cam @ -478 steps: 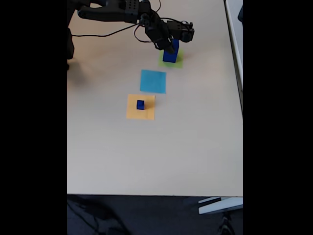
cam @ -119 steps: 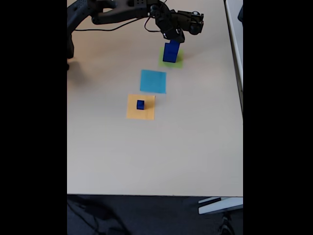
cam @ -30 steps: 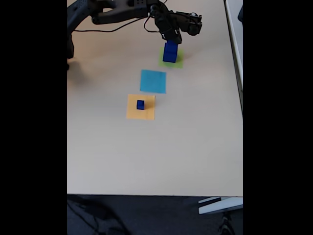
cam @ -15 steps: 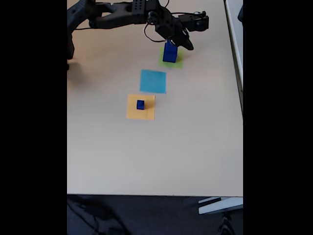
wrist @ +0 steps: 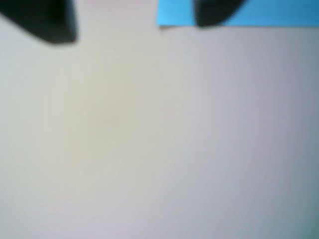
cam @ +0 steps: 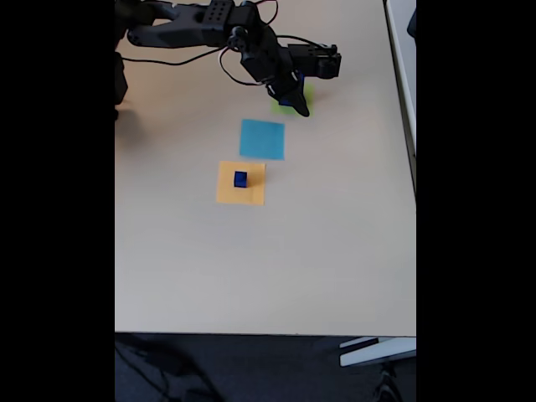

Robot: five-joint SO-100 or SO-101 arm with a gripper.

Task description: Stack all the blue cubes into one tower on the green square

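Note:
In the fixed view my gripper (cam: 293,100) hangs low over the green square (cam: 279,109), whose edges peek out around it. The tower of blue cubes there is almost wholly hidden behind the gripper and wrist. One small blue cube (cam: 241,178) sits alone on an orange square (cam: 226,194), well toward the front. In the blurred wrist view my gripper (wrist: 134,27) is open; its two dark fingertips (wrist: 47,22) stand slightly apart at the top edge, with bare table between them.
A light-blue paper square (cam: 262,139) lies between the green and orange squares; its edge also shows as the light-blue paper (wrist: 269,12) in the wrist view. The beige table (cam: 276,268) stretches wide toward the front. The arm's cable (cam: 167,60) trails at the back left.
The arm has moved up and a little toward the front in the fixed view. The gripper, which stood behind the tower's top, now covers the stack and most of the green square.

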